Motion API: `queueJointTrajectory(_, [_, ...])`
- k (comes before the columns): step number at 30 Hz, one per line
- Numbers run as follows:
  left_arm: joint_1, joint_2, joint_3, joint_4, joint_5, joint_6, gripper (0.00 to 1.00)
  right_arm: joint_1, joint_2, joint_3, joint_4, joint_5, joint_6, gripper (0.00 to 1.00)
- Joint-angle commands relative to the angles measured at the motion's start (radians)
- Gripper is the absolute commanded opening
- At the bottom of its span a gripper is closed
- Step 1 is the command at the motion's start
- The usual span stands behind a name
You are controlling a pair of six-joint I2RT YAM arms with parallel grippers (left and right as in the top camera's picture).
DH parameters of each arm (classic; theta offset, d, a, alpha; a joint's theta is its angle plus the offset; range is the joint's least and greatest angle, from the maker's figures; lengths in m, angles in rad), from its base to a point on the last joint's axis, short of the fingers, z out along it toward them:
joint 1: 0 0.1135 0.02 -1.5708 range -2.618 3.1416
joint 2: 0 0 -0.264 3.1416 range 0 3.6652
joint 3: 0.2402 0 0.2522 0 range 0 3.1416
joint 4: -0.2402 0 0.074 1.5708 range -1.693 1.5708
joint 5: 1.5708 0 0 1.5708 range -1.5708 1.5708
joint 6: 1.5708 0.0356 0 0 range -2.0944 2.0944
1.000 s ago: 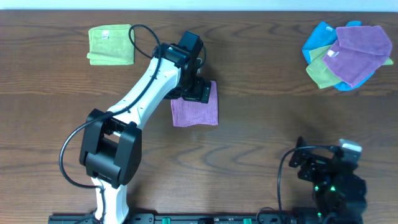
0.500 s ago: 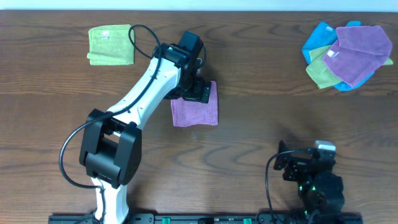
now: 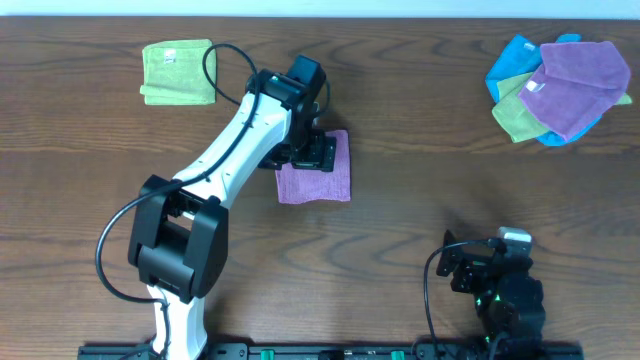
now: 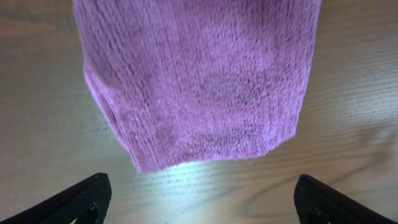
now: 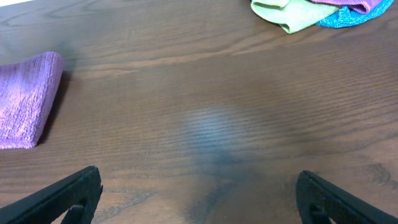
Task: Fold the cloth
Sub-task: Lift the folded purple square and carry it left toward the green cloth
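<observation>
**Q:** Where is the cloth point(image 3: 320, 180)?

**A:** At the centre of the table point(image 3: 420, 200) in the overhead view. It lies flat as a small purple rectangle. In the right wrist view one edge is rounded and thick, which indicates a fold.

**Q:** What is the state of the left gripper point(image 4: 202, 199)?

**A:** Released. Its jaws stand wide apart with nothing between them. In the left wrist view the two fingertips point(image 4: 81, 196) sit at the lower corners of the frame. Bare table shows between them, and the near edge of the cloth lies just beyond. From overhead, the gripper is over the cloth's 11 o'clock corner. The arm reaches in from 7 o'clock. It does not touch the cloth.

**Q:** What is the state of the right gripper point(image 5: 202, 199)?

**A:** Released. Its jaws are spread wide and empty over bare table. The arm is at 5 o'clock, well apart from the cloth.

**Q:** What else is on the table?

**A:** A folded green cloth point(image 3: 178, 72) lies at 10 o'clock. A loose pile point(image 3: 560, 88) of blue, green and violet cloths lies at 2 o'clock. Both are well apart from the cloth.
</observation>
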Motion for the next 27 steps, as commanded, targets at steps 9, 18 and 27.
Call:
queueJointTrajectory(9, [-0.103,-0.307,-0.002,-0.124,-0.246,-0.169,0.95,-0.006,-0.007,-0.005,-0.001,-0.005,0.013,0.99])
queueJointTrajectory(18, [-0.123,-0.552,-0.156,-0.034,-0.323,-0.368,0.95,-0.006,-0.007,-0.005,-0.001,-0.005,0.013,0.99])
queueJointTrajectory(27, [-0.121,-0.537,-0.157,-0.058,-0.29,-0.404,0.95,-0.006,-0.007,-0.005,-0.001,-0.005,0.013,0.99])
